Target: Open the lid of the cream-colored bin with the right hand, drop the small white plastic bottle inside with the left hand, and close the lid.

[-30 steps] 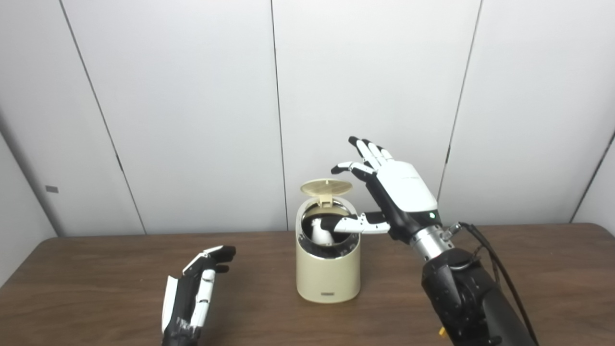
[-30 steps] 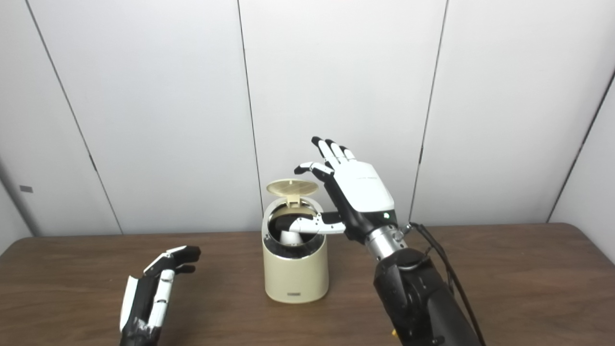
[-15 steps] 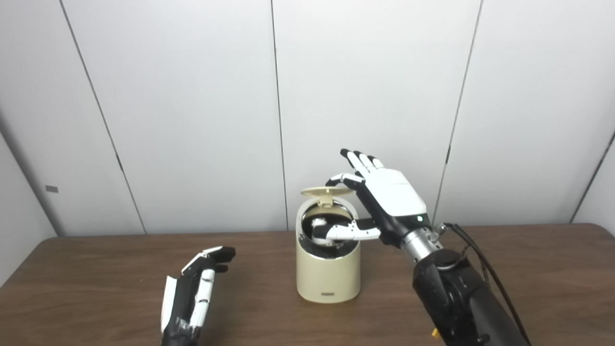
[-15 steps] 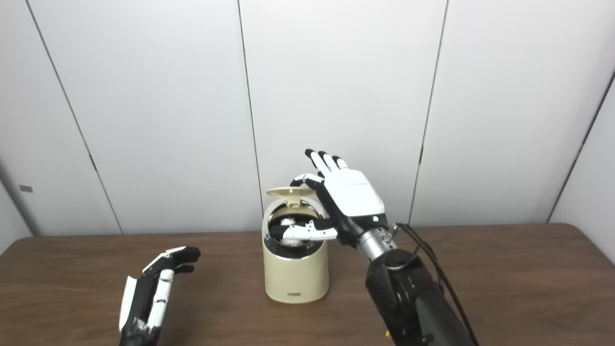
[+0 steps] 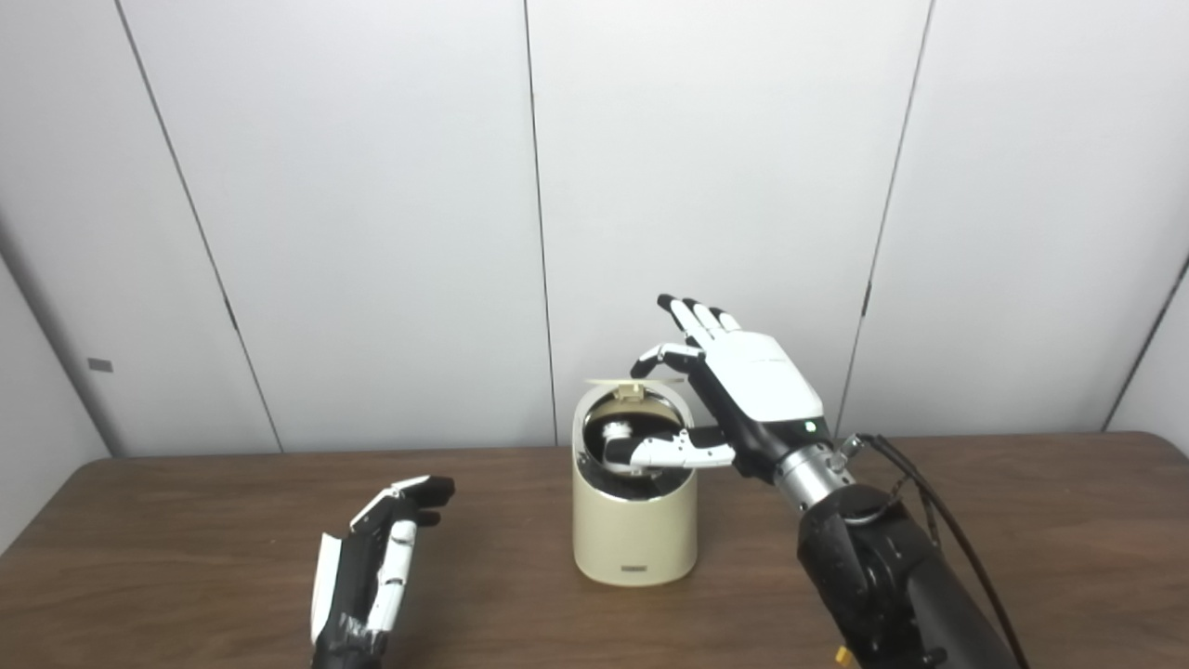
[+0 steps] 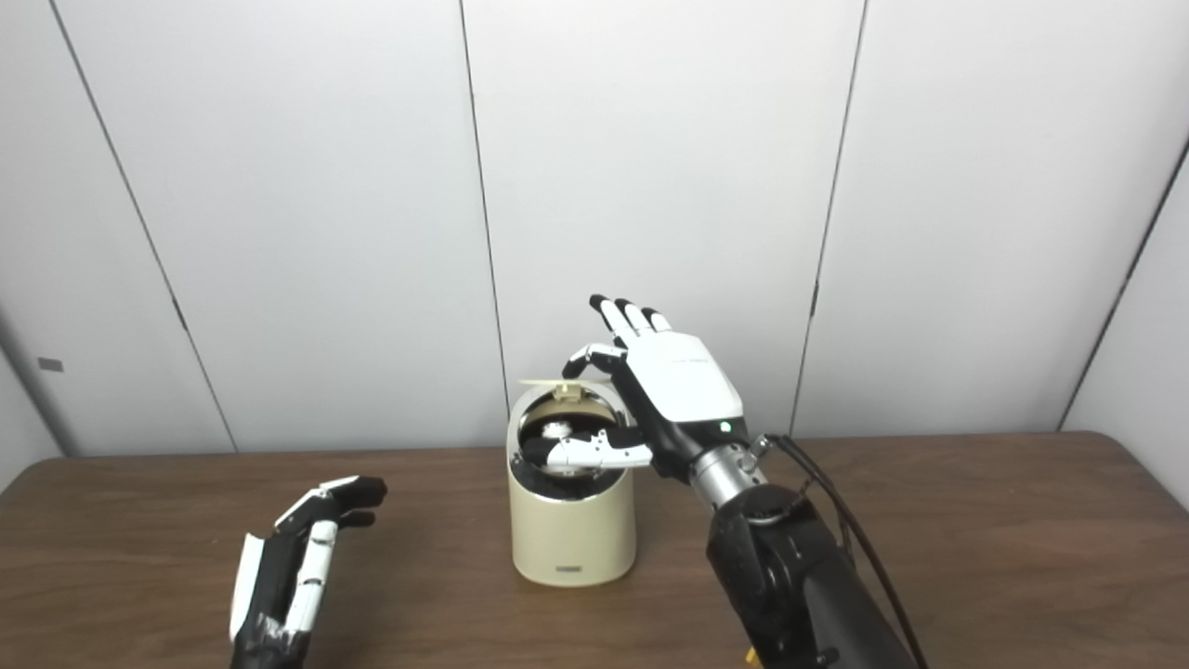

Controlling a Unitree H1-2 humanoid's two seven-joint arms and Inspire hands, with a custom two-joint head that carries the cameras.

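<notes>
The cream-colored bin (image 5: pixel 634 530) stands at the table's middle. Its round lid (image 5: pixel 624 380) is hinged at the back and tilted partway down over the opening. The small white plastic bottle (image 5: pixel 615 434) lies inside the bin, partly hidden by the rim and my thumb. My right hand (image 5: pixel 743 386) is open just right of the bin, one fingertip at the middle of the lid, thumb reaching across the opening. My left hand (image 5: pixel 376 567) is open and empty above the table, left of the bin.
The brown wooden table (image 5: pixel 186 557) runs across the whole view. White wall panels (image 5: pixel 372 186) stand behind it. A black cable (image 5: pixel 938 520) hangs along my right forearm.
My right hand has come down and to the left onto the lid. The lid has tipped from nearly upright to partway down. The left hand has not moved.
</notes>
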